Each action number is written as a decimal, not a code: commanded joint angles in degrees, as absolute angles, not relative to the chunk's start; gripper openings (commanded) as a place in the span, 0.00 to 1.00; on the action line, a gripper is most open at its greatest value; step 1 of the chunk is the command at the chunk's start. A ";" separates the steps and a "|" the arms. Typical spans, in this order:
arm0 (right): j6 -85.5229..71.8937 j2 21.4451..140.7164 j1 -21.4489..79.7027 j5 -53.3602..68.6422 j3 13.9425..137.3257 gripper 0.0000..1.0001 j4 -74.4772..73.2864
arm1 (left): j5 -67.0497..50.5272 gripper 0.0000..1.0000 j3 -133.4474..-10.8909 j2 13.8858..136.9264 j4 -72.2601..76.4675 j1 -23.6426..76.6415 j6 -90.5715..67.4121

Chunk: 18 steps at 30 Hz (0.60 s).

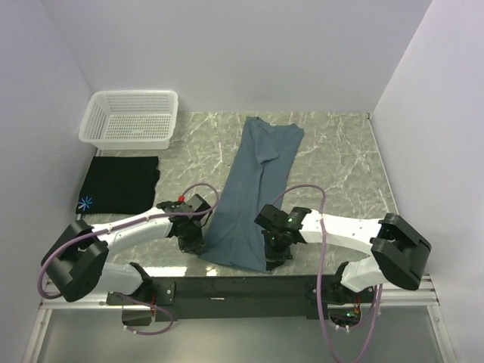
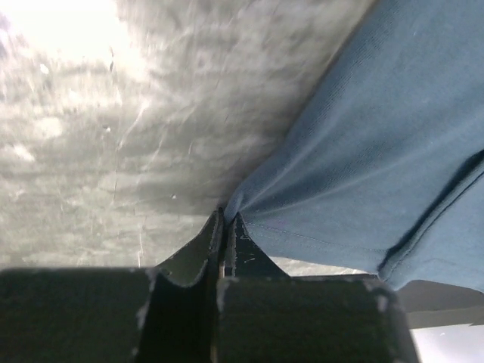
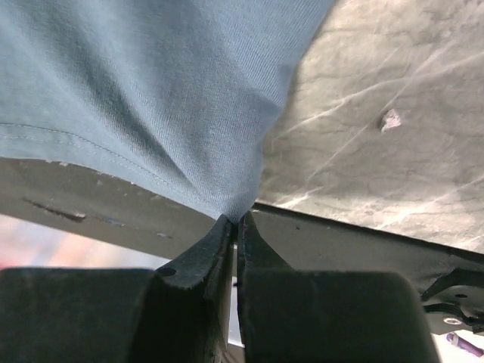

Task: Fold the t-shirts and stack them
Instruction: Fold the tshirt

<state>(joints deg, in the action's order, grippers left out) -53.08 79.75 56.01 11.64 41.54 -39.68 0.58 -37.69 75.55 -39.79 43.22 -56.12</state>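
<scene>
The slate-blue t-shirt (image 1: 253, 189) lies folded into a long narrow strip down the middle of the marble table, its hem at the near edge. My left gripper (image 1: 193, 246) is shut on the hem's left corner; the pinched blue cloth (image 2: 363, 151) shows in the left wrist view at my gripper (image 2: 225, 215). My right gripper (image 1: 274, 257) is shut on the hem's right corner; the cloth (image 3: 151, 98) rises from my gripper (image 3: 236, 219) in the right wrist view. The black t-shirt (image 1: 121, 184) with a light-blue starburst print (image 1: 86, 203) lies folded at the left.
A white lattice basket (image 1: 132, 118) stands at the back left corner. White walls close the table on the left, back and right. The table's near edge (image 1: 227, 272) runs just under both grippers, with the black arm mount below it.
</scene>
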 commanded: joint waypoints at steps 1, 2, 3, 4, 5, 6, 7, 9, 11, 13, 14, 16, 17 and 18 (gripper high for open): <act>-52.21 77.52 56.42 11.34 41.04 0.00 -43.77 | 0.53 0.01 -36.82 74.01 -43.07 43.33 -56.95; -52.03 77.43 56.43 11.51 41.22 0.00 -43.94 | 0.53 0.01 -37.44 73.22 -43.50 43.33 -57.04; -51.60 77.17 56.60 11.60 41.48 0.00 -44.21 | 0.53 0.01 -37.88 72.69 -44.11 43.42 -57.13; -51.42 76.73 56.69 11.95 41.75 0.00 -44.73 | 0.53 0.01 -38.40 72.08 -45.95 43.42 -57.22; -51.24 76.47 56.86 12.30 42.36 0.00 -45.00 | 0.70 0.01 -39.63 70.68 -46.84 43.42 -57.30; -50.63 76.12 56.87 12.39 42.71 0.00 -45.35 | 0.96 0.01 -40.42 69.97 -47.54 43.42 -57.30; -50.54 75.33 56.78 11.70 43.24 0.00 -46.22 | 0.88 0.01 -41.21 69.35 -48.24 43.42 -57.04; -49.66 74.97 56.08 8.72 45.96 0.00 -47.89 | 1.23 0.01 -44.29 68.82 -49.22 43.24 -56.69; -48.52 75.41 54.76 5.56 48.77 0.00 -50.18 | 1.84 0.01 -47.70 70.21 -48.87 42.46 -55.73; -46.41 75.76 51.69 5.01 50.61 0.00 -50.10 | 2.28 0.01 -50.26 71.89 -48.08 40.62 -54.33; -45.80 75.85 50.46 4.49 50.97 0.00 -49.84 | 2.37 0.01 -52.80 73.98 -47.47 39.91 -53.71; -42.99 76.64 45.37 4.66 51.50 0.00 -48.61 | 2.81 0.01 -55.80 76.54 -45.53 37.98 -51.61; -41.93 76.90 43.44 4.75 52.37 0.00 -48.34 | 2.64 0.01 -59.03 79.51 -45.09 37.27 -50.81; -39.31 77.25 40.72 4.31 52.99 0.00 -47.82 | 2.64 0.01 -60.80 81.19 -44.22 36.74 -49.93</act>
